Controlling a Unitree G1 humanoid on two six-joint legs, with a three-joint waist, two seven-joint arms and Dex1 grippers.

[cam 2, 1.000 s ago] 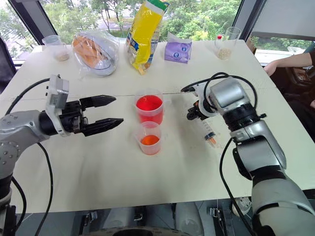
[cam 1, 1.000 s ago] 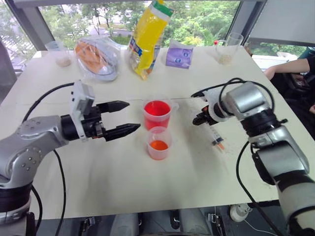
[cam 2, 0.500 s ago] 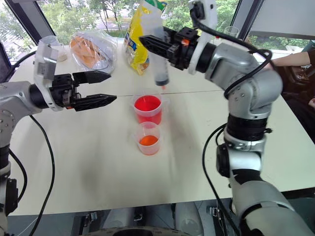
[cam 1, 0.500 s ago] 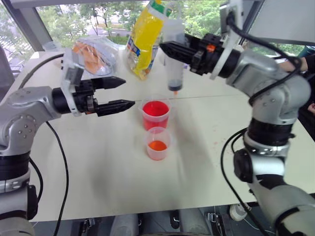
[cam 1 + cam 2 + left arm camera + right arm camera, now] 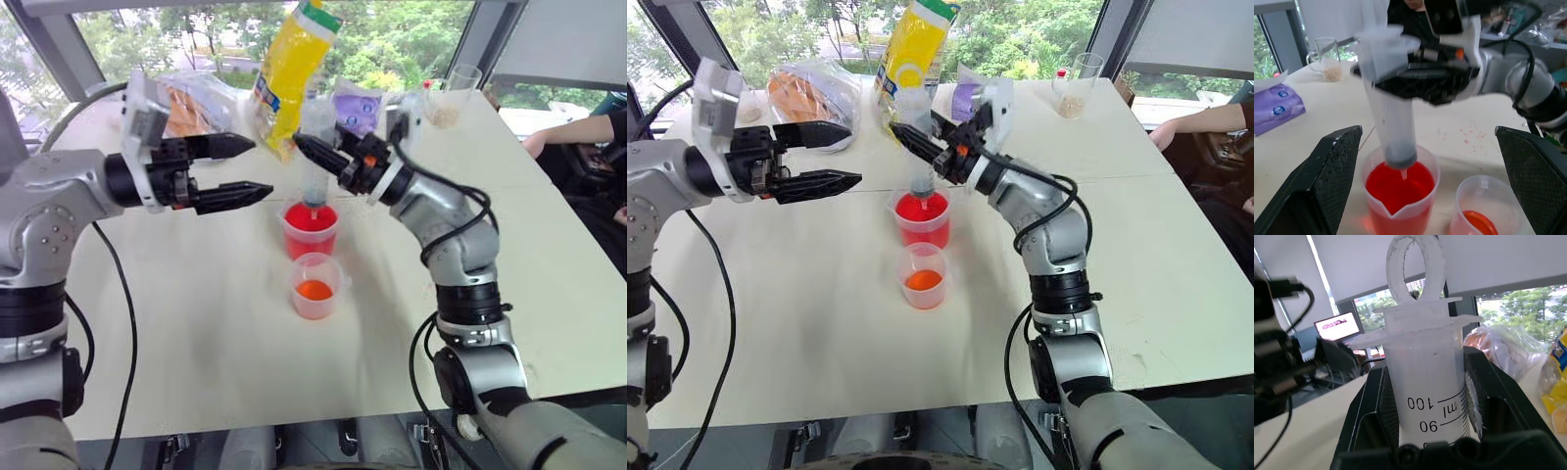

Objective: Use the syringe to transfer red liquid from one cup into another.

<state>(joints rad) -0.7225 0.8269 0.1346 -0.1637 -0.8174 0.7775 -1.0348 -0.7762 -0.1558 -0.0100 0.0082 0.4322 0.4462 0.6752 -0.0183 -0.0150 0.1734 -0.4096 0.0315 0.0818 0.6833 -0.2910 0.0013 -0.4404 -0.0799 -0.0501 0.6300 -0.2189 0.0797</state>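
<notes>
1. A pale cream table (image 5: 196, 333) takes up most of the scene, a thin seam running across its middle.
2. Behind it stand large windows (image 5: 411, 34) with dark frames — green trees and daylight outside.
3. A white roller blind (image 5: 563, 39) hangs at the upper right.
4. At the far table edge sit a yellow bag (image 5: 292, 73), a purple packet (image 5: 355, 106) and a clear wrapped bundle (image 5: 813, 98).
</notes>
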